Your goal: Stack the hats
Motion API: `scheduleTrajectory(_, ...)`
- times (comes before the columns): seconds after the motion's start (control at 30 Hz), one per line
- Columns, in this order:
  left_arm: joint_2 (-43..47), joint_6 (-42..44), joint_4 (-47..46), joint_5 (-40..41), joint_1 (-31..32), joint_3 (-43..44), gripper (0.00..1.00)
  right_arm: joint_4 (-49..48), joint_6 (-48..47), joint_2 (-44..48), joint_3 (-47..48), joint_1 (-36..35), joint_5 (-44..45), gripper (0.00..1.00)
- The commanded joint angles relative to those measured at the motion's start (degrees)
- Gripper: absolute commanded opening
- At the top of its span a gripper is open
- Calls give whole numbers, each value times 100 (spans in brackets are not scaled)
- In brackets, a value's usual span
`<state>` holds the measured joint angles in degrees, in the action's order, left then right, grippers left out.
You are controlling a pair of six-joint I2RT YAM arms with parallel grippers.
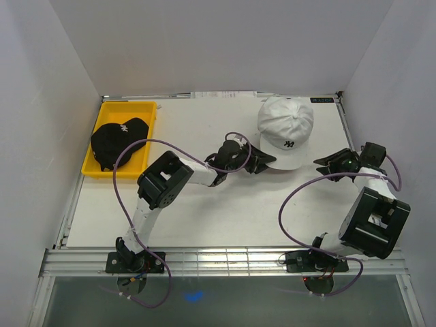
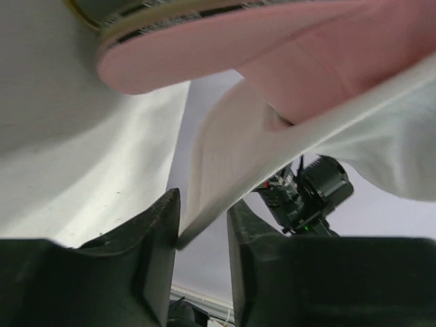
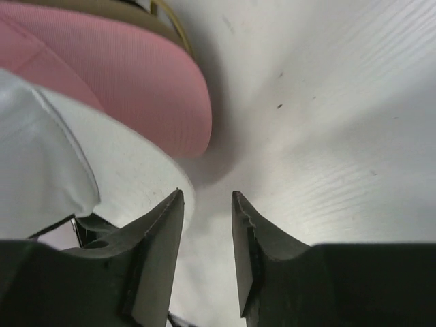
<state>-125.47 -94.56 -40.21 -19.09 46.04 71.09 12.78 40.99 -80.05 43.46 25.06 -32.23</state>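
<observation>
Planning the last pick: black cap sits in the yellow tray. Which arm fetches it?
Left. Black cap lies in yellow tray on its side; right gripper sits across, beyond the white cap.

Left wrist view, contents:
- White hat (image 2: pixel 231 150): brim edge at 6 o'clock, lying between the parted jaws of the left gripper (image 2: pixel 204 201).
- Pink hat (image 2: pixel 204 54): brim at 12 o'clock.
- Black robot part (image 2: pixel 320 187): at 4 o'clock.

white cap (image 1: pixel 286 122): 1 | black cap (image 1: pixel 119 142): 1 | pink cap (image 3: pixel 136 82): 1 | yellow tray (image 1: pixel 129 105): 1 | robot arms (image 1: pixel 162 185): 2
</observation>
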Motion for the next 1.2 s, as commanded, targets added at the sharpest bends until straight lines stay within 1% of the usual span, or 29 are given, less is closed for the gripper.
scheduleTrajectory(0.0,128,34,1076,187,-104,-78,45,23,-188,-2,321,61,586,44)
scheduleTrajectory(0.07,172,78,1076,160,-104,-86,48,23,-188,16,321,61,534,45)
scheduleTrajectory(0.1,181,105,1076,160,-104,-87,52,23,-197,51,329,61,533,45)
scheduleTrajectory(0.23,233,210,1076,90,-113,-113,56,6,-179,156,408,43,507,47)
scheduleTrajectory(0.37,304,316,1076,-42,-157,-183,58,-12,-179,-45,707,-71,297,50)
scheduleTrajectory(0.5,514,561,1076,-252,-262,-332,58,93,-241,-265,1207,-255,427,50)
scheduleTrajectory(0.6,856,869,1076,-402,-324,-490,58,85,-162,-467,1392,-405,568,50)
scheduleTrajectory(0.73,1524,1326,1286,-516,-438,-867,58,208,-144,-783,1997,-546,832,50)
scheduleTrajectory(0.8,1911,1659,1401,-560,-526,-939,57,400,-162,-1029,2279,-616,1104,50)
scheduleTrajectory(0.87,2148,1949,1778,-639,-614,-694,57,401,-57,-1231,2543,-642,1253,50)
scheduleTrajectory(0.9,2184,2281,1953,-648,-649,-536,57,392,-13,-1276,2623,-677,1341,50)
scheduleTrajectory(0.93,2219,2459,2355,-631,-666,-335,57,375,31,-1320,2676,-704,1429,50)
scheduleTrajectory(0.97,2229,2643,2594,-509,-728,163,57,340,92,-1390,2781,-730,1569,50)
scheduleTrajectory(1.0,2168,3019,2849,-429,-763,455,58,261,128,-1425,2834,-800,1640,50)
scheduleTrajectory(1.03,2106,3205,3382,-333,-824,780,59,261,146,-1469,2913,-836,1797,50)
scheduleTrajectory(1.07,2019,3407,3657,-132,-851,1514,60,269,181,-1557,3044,-871,1877,50)
scheduleTrajectory(1.1,1774,3723,3939,-17,-877,1905,60,235,242,-1601,3106,-932,1939,50)
scheduleTrajectory(1.13,1641,3856,4420,63,-939,2248,60,217,269,-1654,3159,-967,2053,50)
scheduleTrajectory(1.17,1527,3962,4555,124,-983,2887,60,173,295,-1741,3212,-1011,2106,50)
